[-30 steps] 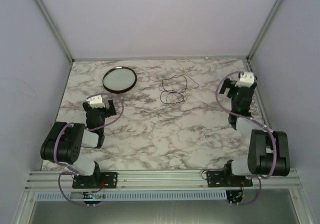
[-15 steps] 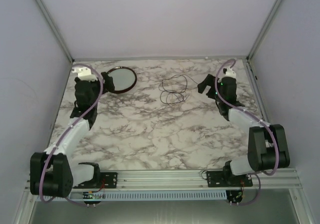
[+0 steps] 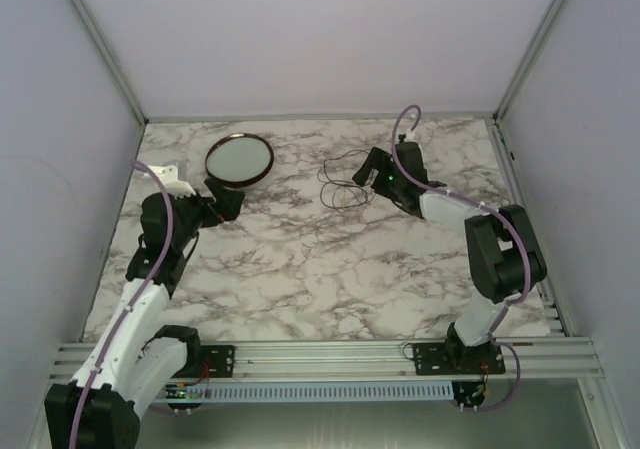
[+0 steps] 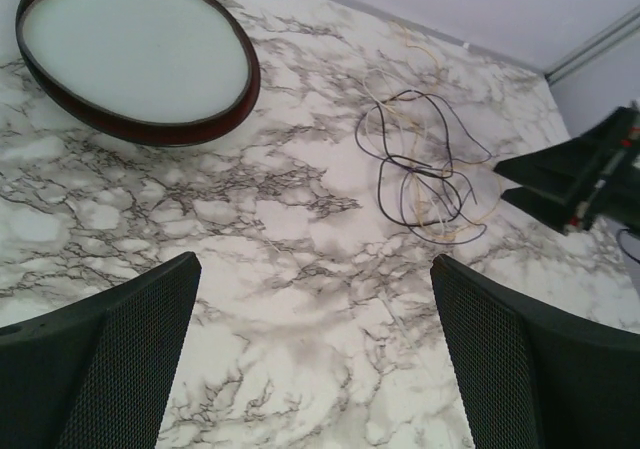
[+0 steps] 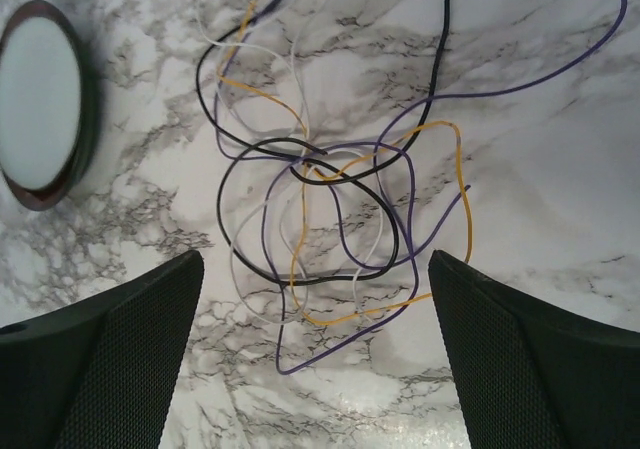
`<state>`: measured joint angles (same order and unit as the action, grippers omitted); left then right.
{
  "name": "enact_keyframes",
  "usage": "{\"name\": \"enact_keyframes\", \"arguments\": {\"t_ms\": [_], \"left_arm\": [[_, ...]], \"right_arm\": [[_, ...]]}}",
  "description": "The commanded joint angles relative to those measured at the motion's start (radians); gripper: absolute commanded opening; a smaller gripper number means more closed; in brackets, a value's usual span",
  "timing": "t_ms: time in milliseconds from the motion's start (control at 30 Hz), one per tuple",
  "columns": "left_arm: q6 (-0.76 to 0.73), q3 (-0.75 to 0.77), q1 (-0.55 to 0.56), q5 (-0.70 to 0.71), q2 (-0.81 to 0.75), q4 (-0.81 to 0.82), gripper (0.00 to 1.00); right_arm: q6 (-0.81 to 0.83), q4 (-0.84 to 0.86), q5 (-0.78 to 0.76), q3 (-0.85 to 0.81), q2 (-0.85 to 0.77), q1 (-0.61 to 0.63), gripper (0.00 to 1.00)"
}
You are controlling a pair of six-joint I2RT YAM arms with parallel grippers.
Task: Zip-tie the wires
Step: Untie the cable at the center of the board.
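Hovering just beside the loose wires (image 3: pixel 347 181), right gripper (image 3: pixel 366 172) gapes empty, left gripper (image 3: pixel 225 203) likewise, nothing tied yet.

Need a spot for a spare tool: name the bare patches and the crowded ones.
Free: the white marbled table's near middle, between both arm bases and the tangle of thin coloured wires; the strip between wires and round dark-rimmed dish. Crowded: by the wires, where the right arm reaches; beside the dish, left arm.
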<state>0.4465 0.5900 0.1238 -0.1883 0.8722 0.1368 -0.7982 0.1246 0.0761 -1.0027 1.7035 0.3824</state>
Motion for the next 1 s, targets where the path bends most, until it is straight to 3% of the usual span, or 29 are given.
{"name": "enact_keyframes", "arguments": {"t_ms": [0,333,767,967], "left_arm": [[0.033,-0.017,0.002,-0.041,-0.079,-0.062,1.00],[0.026,-0.041,0.002,-0.021,-0.105,-0.083,1.00],[0.031,-0.035,0.002,-0.021,-0.083,-0.065,1.00],[0.041,-0.015,0.002,-0.031,-0.062,-0.055,1.00]], "right_arm": [[-0.010,-0.105,-0.068,-0.091,0.040,0.027,0.93],[0.157,-0.253,-0.252,-0.216,0.078,0.021,0.73],[0.218,-0.311,-0.215,-0.327,0.249,-0.004,0.43],[0.231,-0.349,-0.236,-0.329,0.221,-0.002,0.03]]}}
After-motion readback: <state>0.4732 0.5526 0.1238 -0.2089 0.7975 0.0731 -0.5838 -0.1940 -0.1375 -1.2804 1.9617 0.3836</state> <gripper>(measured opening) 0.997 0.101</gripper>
